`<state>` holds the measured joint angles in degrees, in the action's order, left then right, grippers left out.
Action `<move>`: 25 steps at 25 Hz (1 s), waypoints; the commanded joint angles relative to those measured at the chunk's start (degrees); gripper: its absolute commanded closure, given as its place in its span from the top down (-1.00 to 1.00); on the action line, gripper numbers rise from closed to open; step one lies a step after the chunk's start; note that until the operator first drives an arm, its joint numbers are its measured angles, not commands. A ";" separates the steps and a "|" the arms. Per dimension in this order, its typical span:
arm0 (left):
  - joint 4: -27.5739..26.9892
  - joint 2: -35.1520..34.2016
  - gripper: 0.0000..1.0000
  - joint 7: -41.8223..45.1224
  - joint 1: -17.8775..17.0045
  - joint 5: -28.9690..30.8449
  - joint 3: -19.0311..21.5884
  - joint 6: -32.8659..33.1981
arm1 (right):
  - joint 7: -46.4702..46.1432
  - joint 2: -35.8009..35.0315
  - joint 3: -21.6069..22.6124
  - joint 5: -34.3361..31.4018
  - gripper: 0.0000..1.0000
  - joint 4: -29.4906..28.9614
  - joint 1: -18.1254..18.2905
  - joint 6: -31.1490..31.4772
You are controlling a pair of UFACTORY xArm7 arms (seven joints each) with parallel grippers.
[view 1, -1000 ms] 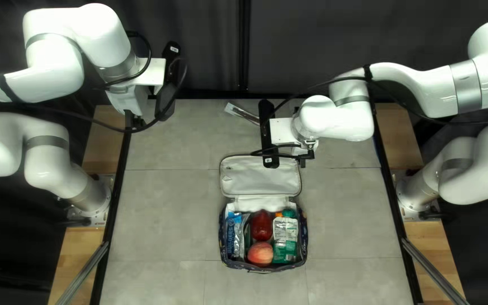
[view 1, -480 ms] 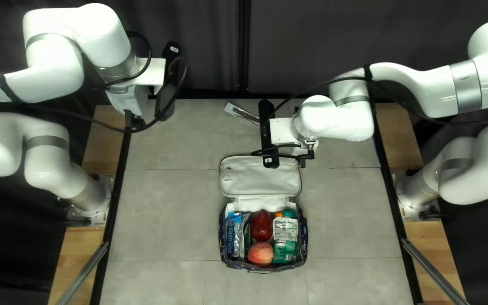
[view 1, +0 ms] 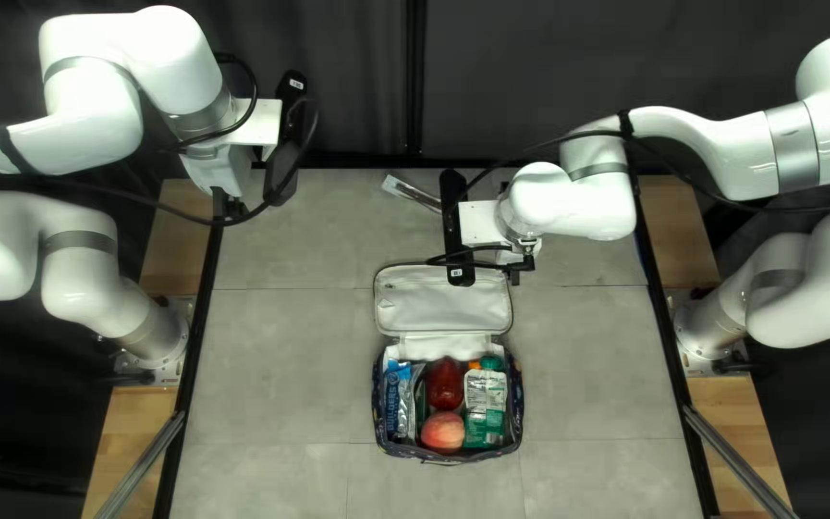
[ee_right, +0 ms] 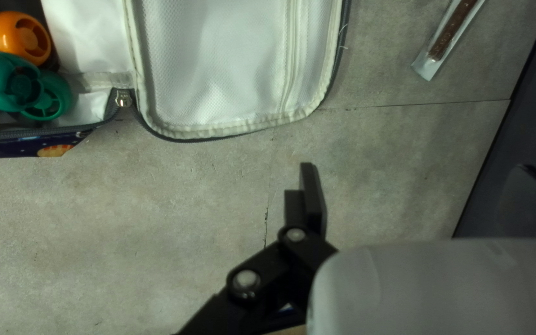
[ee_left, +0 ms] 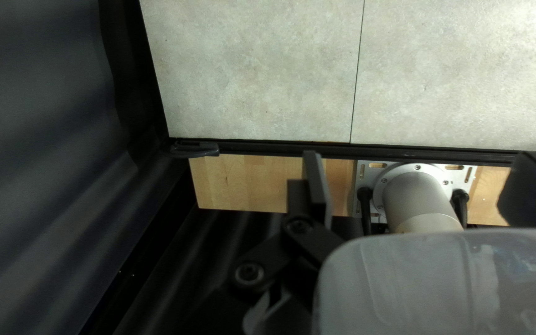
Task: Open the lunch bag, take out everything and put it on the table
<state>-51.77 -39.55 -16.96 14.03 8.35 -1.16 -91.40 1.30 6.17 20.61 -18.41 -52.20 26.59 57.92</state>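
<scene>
White-lined lunch bag [view 1: 444, 310], unzipped, full.

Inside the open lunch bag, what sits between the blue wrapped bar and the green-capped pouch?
In the top left view: a dark red item and, nearer the camera, a round reddish fruit.

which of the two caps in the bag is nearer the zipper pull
The green cap, beside the zipper pull by the lunch bag wall; the orange cap lies beyond it, deeper inside.
</scene>
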 commanded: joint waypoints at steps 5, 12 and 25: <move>0.00 0.00 1.00 0.00 0.00 0.00 0.00 0.00 | 0.00 0.00 0.00 0.00 1.00 0.00 0.00 0.00; 0.00 0.00 1.00 0.00 0.00 0.00 0.00 0.00 | 0.00 0.00 0.00 0.00 1.00 0.00 0.00 0.00; 0.00 0.00 1.00 0.00 0.00 0.00 0.00 0.00 | 14.65 5.48 8.52 7.54 1.00 2.33 -7.37 -5.60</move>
<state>-51.77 -39.55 -16.96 14.03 8.35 -1.16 -91.40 11.79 12.02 25.98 -12.32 -48.97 21.63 52.29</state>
